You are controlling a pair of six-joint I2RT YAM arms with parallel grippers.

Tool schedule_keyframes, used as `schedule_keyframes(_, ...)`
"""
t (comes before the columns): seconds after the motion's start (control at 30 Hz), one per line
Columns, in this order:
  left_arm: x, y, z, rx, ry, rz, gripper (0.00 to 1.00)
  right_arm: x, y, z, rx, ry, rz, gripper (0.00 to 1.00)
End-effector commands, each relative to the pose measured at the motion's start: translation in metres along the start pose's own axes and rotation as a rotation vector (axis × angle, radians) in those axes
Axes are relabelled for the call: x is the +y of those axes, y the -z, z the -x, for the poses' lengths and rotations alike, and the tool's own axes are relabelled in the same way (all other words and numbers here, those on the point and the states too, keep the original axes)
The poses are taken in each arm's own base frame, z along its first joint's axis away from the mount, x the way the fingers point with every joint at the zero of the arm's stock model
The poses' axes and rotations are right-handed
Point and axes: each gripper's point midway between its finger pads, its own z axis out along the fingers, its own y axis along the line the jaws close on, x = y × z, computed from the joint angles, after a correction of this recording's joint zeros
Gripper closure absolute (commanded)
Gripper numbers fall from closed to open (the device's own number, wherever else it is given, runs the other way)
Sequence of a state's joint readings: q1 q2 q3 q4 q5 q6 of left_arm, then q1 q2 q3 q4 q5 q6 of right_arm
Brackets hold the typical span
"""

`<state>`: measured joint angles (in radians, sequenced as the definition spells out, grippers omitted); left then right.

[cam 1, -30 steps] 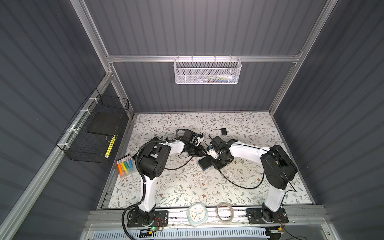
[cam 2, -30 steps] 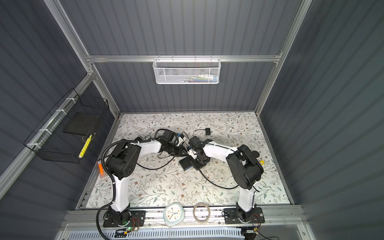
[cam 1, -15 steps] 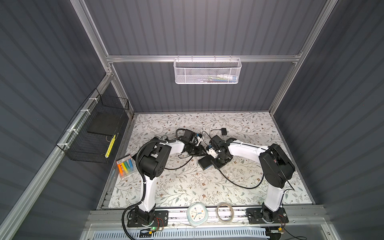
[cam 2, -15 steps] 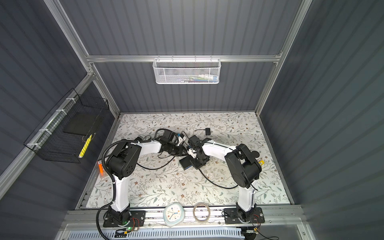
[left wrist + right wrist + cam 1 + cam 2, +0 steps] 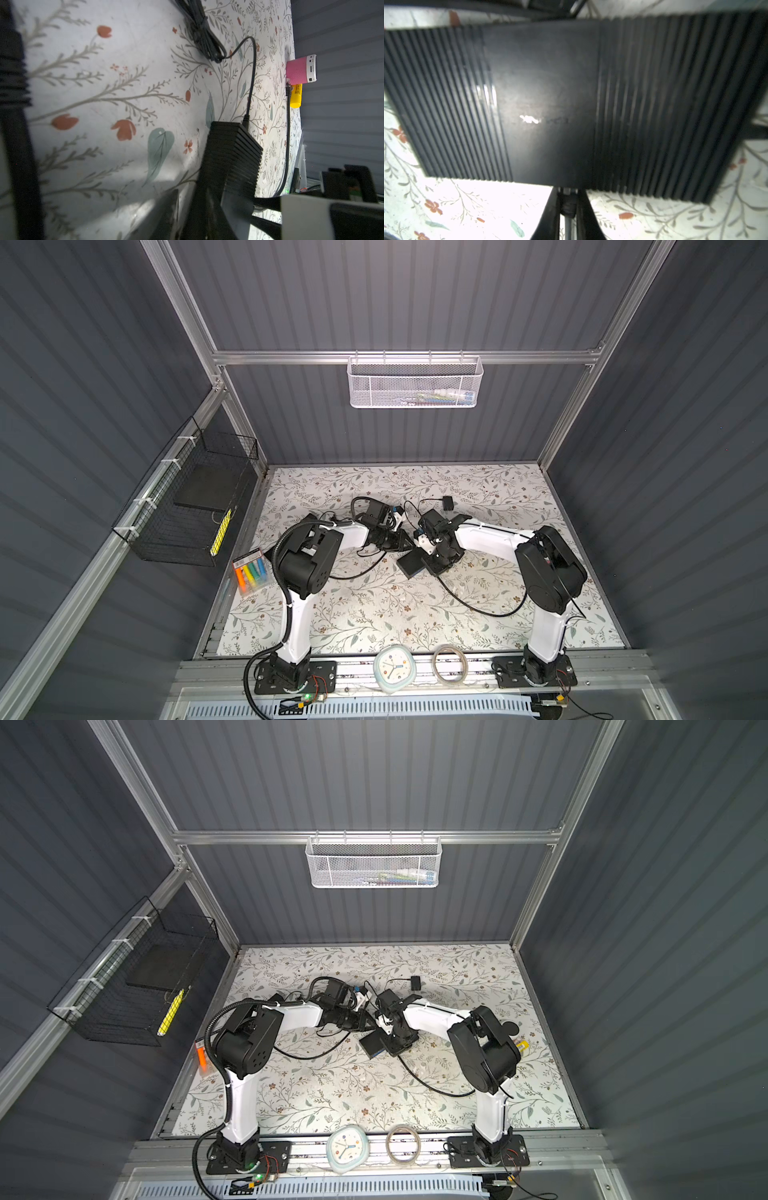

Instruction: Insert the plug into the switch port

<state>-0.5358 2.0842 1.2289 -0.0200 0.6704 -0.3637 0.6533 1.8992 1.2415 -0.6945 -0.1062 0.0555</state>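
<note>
The switch, a flat black ribbed box (image 5: 412,565) with a blue strip (image 5: 376,1052), lies mid-table. It fills the right wrist view (image 5: 550,93). My right gripper (image 5: 568,193) is shut on the black plug (image 5: 568,204), whose front end meets the box's near edge. The switch port is hidden behind the plug. The plug's cable (image 5: 478,605) loops off to the right. In the top view my right gripper (image 5: 432,562) stands over the box. My left gripper (image 5: 409,546) is at the box's far end (image 5: 232,149); its jaws are part open.
Another thin cord (image 5: 251,79) enters the box's other end. A pink speaker (image 5: 299,70) and a yellow tube (image 5: 296,95) stand by the right wall. A marker pack (image 5: 249,574) lies at the left; a clock (image 5: 392,668) and a tape ring (image 5: 449,664) sit on the front rail.
My right gripper has edged slightly left toward the box with the plug. The left gripper and the box have hardly moved.
</note>
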Motion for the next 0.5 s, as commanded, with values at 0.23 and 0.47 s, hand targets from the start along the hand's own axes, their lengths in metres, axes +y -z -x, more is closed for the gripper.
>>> schedule_keyframes(0.23, -0.017, -0.027, -0.073, 0.231, 0.093, -0.081, 0.75, -0.001, 0.039, 0.104, -0.396, 0.065, -0.022, 1.00)
schedule_keyframes(0.47, -0.018, -0.030, -0.077, 0.234, 0.098, -0.081, 0.76, -0.001, 0.040, 0.104, -0.350, 0.052, -0.020, 1.00)
